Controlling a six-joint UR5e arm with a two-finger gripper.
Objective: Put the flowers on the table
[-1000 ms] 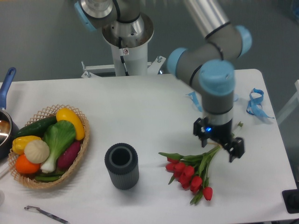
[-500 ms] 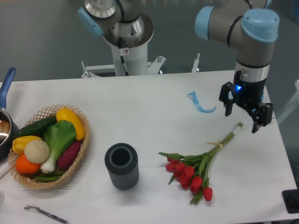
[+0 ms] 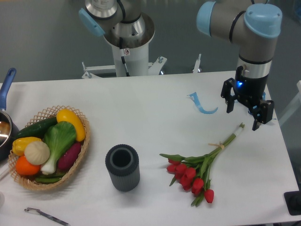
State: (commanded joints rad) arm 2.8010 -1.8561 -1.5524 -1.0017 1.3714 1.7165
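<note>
The flowers, a bunch of red tulips with green leaves and long stems tied with string, lie flat on the white table at the front right, heads toward the front edge, stem ends pointing back right. My gripper hangs above the table just behind and to the right of the stem tips, apart from them. Its jaws are open and hold nothing.
A dark grey ribbed cylinder vase stands left of the flowers. A wicker basket with colourful vegetables sits at the left. A blue ribbon lies behind the flowers. A pot with a blue handle is at the left edge, a metal tool at the front left.
One second ago my gripper was low over the stems; it let them go, rose and moved back right. The flowers stay lying on the table. Almost no motion in the last half second.
</note>
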